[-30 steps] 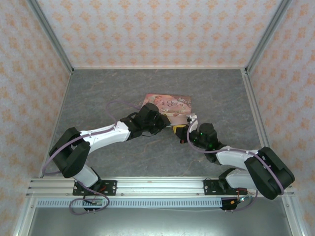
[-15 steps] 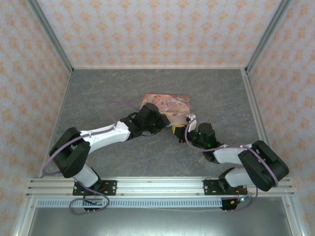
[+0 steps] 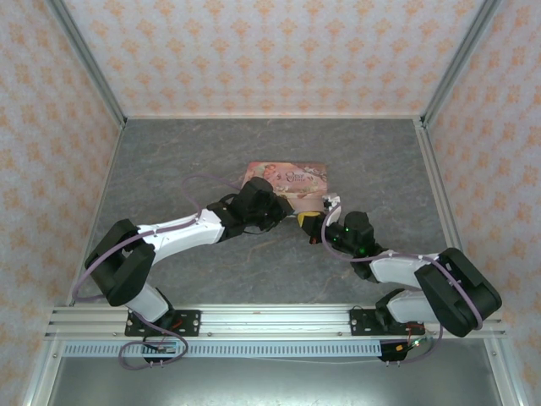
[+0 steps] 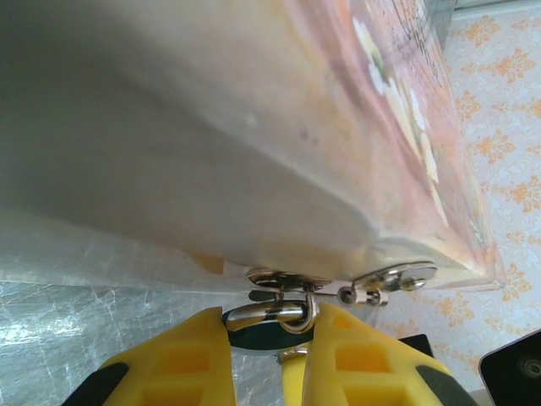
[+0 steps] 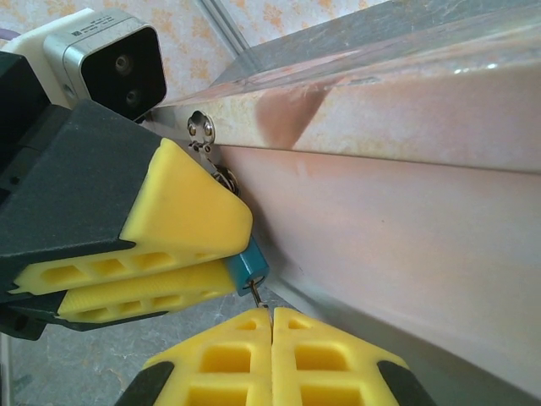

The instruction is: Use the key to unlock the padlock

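The pink illustrated tin (image 3: 287, 179) lies on the grey table (image 3: 169, 161) with its lid down, so its inside is hidden. The padlock (image 5: 248, 263) hangs from the metal hasp (image 4: 287, 277) on its near side. The left gripper (image 4: 269, 334) is clamped on that tiny blue-teal body under its silvery shackle (image 4: 275, 314), while the right gripper (image 5: 271, 320), fingers pressed together, pinches the thin key (image 5: 256, 293) at the padlock's underside.

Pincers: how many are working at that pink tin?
2. The left pincer grips the blue padlock at the tin's edge; the right pincer, closed on a key, sits beside it.
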Robot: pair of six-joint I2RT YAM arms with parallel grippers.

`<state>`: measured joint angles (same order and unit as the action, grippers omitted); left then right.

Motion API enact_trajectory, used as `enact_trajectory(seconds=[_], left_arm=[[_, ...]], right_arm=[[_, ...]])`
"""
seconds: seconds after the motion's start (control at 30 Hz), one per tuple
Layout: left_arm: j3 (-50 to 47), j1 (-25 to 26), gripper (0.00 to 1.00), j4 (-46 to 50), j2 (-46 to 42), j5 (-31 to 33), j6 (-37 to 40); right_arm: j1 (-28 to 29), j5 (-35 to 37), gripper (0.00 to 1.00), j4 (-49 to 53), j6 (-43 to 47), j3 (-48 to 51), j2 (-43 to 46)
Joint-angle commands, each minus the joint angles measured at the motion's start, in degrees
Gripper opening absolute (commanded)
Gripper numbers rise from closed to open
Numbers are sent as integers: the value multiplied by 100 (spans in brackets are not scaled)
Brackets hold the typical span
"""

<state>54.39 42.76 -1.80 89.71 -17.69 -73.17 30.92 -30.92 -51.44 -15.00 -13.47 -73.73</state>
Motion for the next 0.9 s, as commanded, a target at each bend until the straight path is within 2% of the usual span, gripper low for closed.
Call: enact_trajectory(seconds=[0.0, 0.37, 0.67, 0.87], left_arm=[[174, 127, 13, -251, -112, -287, -163], [23, 127, 13, -521, -239, -74, -591], [-217, 127, 12, -1023, -217, -11, -1229], [-217, 127, 12, -1050, -239, -7, -1348]], right_arm=[[-20, -108, 0, -232, 73, 53, 160], [-127, 27, 0, 156, 177, 375, 560], [-230, -109, 0, 174, -142, 512, 1495], [-235, -129, 0, 145, -222, 451, 1447]])
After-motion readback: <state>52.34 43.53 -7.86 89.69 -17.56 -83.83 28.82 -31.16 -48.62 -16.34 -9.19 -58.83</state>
